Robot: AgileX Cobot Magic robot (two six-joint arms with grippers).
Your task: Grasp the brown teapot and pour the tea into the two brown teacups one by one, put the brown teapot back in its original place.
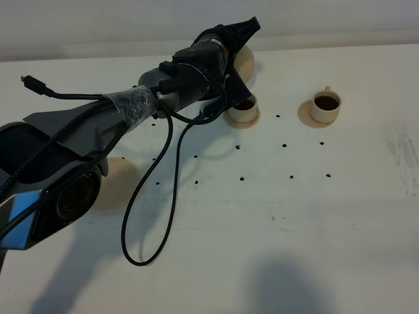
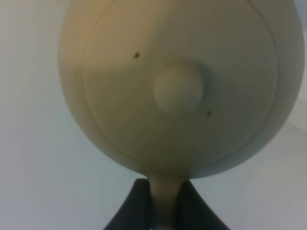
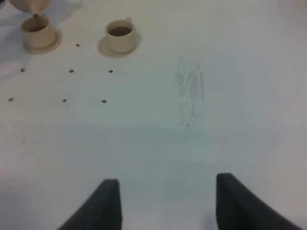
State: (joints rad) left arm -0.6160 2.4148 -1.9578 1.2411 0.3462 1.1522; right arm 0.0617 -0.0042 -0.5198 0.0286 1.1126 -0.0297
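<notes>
exterior high: left arm reaches across toward the far edge of the desk (image 1: 275, 261), holding the brown teapot (image 1: 245, 60) tipped over the nearer-to-centre teacup (image 1: 243, 110). most of the pot is hidden behind the wrist. the other teacup (image 1: 325, 104), further toward the right edge on its saucer, already looks full of dark tea. the big empty saucer (image 1: 119, 182), the teapot's original place, sits near the left edge, partly under the arm.

left wrist: left gripper (image 2: 162, 201) jaws clenched on the teapot's handle, lid knob facing the camera.

right wrist: right gripper (image 3: 165, 201) jaws released, holding nothing, hovering over bare desk well apart from both cups. spout is right over the left cup with a thin stream going in.

step: pouring the second cup, judging by the first being full. next move calls for levelling the pot, then carrying it to the big saucer and setting it down before letting go.
</notes>
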